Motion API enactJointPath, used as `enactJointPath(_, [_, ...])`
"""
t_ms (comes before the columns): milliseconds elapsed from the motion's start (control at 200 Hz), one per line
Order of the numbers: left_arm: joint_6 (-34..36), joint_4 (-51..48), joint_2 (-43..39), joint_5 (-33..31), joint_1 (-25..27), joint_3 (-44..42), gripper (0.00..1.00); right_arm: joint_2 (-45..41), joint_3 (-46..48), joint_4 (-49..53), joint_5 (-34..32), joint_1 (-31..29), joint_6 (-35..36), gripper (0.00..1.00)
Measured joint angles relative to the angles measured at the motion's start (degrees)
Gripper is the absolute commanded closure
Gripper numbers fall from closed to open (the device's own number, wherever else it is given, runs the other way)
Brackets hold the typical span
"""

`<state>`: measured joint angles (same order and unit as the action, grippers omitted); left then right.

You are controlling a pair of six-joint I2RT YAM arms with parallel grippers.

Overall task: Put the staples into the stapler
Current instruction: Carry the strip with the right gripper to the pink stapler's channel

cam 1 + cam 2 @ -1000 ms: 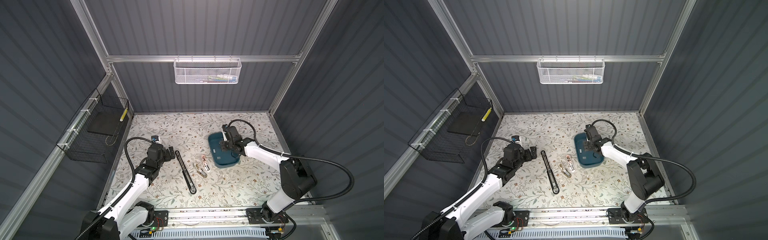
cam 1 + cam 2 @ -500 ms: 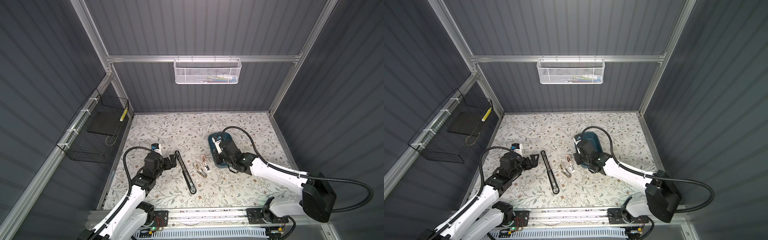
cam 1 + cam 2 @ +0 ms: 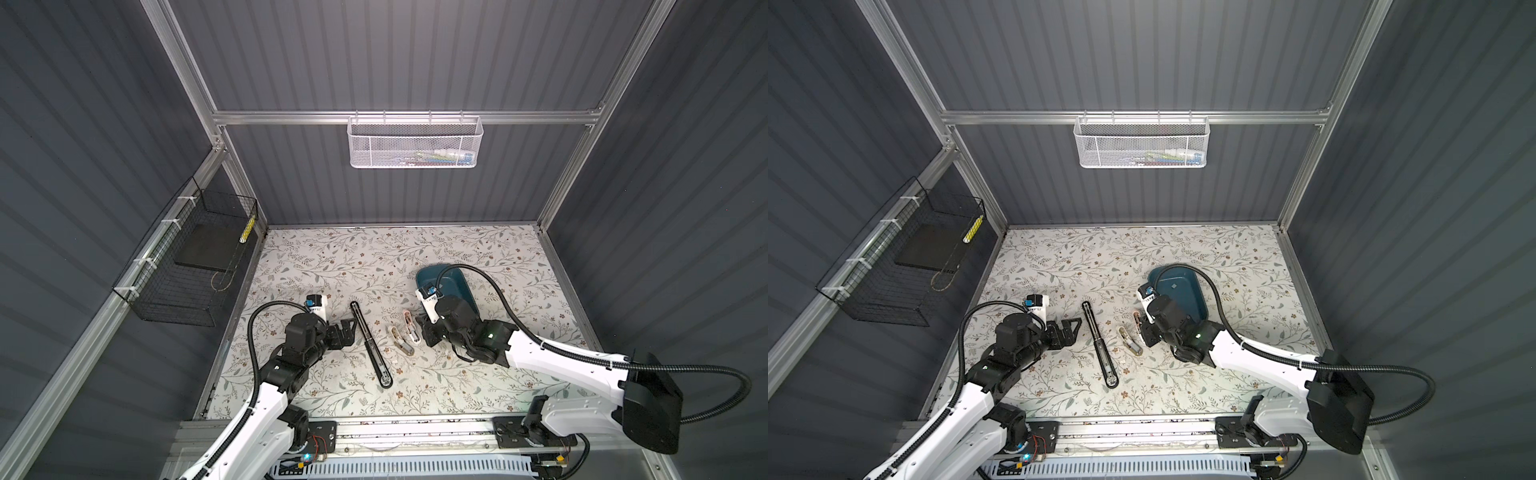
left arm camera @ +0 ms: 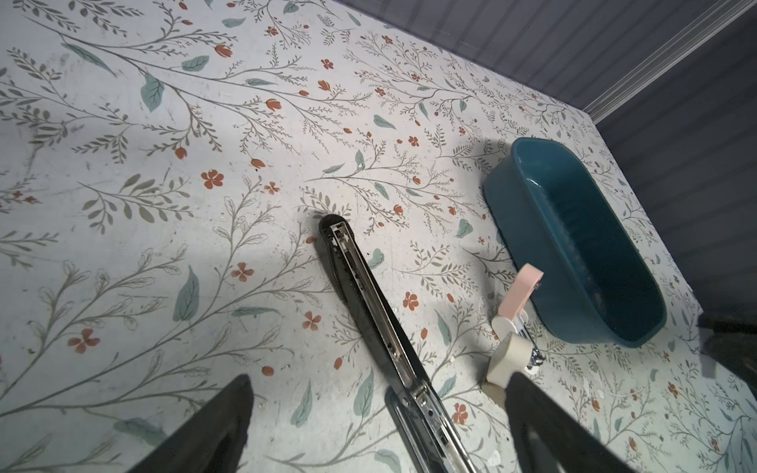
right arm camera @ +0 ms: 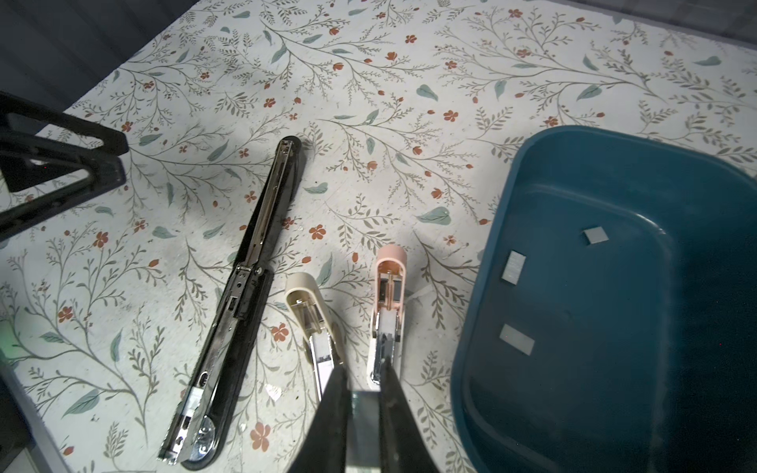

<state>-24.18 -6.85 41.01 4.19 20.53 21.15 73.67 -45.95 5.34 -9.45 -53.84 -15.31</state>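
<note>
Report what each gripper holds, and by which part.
The right gripper pinches one staple strip by its opposite sides; the left gripper is open, holding nothing.

Floral-patterned table (image 3: 332, 257) bare along its far edge; mid-table, long black metal stapler (image 3: 371, 345), small cream and pink plastic staplers (image 5: 305, 295) (side by side), and teal plastic tray (image 5: 573, 164) obstruct.

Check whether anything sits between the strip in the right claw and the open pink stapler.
Nothing visible does. The right claw, shut on a staple strip, hangs right by the pink stapler and its open channel; the cream stapler lies beside it, not across.
</note>
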Motion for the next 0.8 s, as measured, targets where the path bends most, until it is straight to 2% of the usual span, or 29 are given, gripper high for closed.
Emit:
enactJointPath(255, [0.0, 0.0, -0.3, 0.4, 0.0, -0.3, 0.01, 3.7, 0.2, -1.6, -0.1, -2.2, -1.7, 0.86])
enactJointPath(800, [0.0, 0.5, 0.9, 0.6, 0.0, -0.3, 0.01, 15.4, -0.7, -4.2, -2.2, -2.6, -3.4, 0.88])
